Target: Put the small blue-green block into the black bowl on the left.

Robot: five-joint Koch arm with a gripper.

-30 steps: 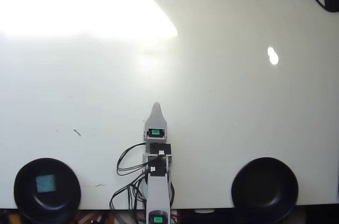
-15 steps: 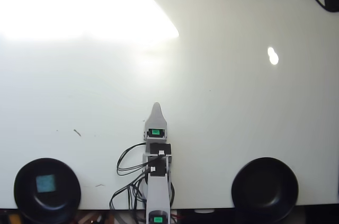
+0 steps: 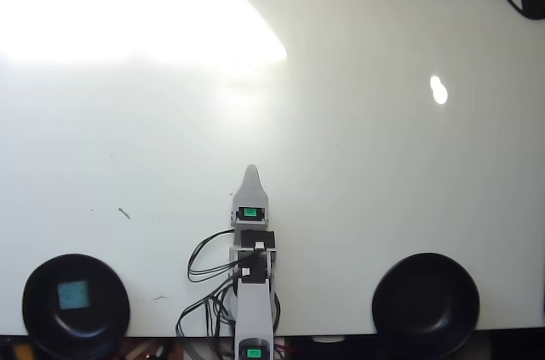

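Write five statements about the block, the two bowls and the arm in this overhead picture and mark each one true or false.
1. The small blue-green block lies inside the black bowl at the left of the overhead view. True.
2. The other black bowl, at the right, also holds a block. False: nothing shows inside it.
3. The gripper is clamped on the block. False: it sits at the table's middle, well apart from the block, holding nothing.
4. The arm reaches up from the bottom edge, between the two bowls. True.
5. The block rests on the white table. False: it lies in the left bowl.
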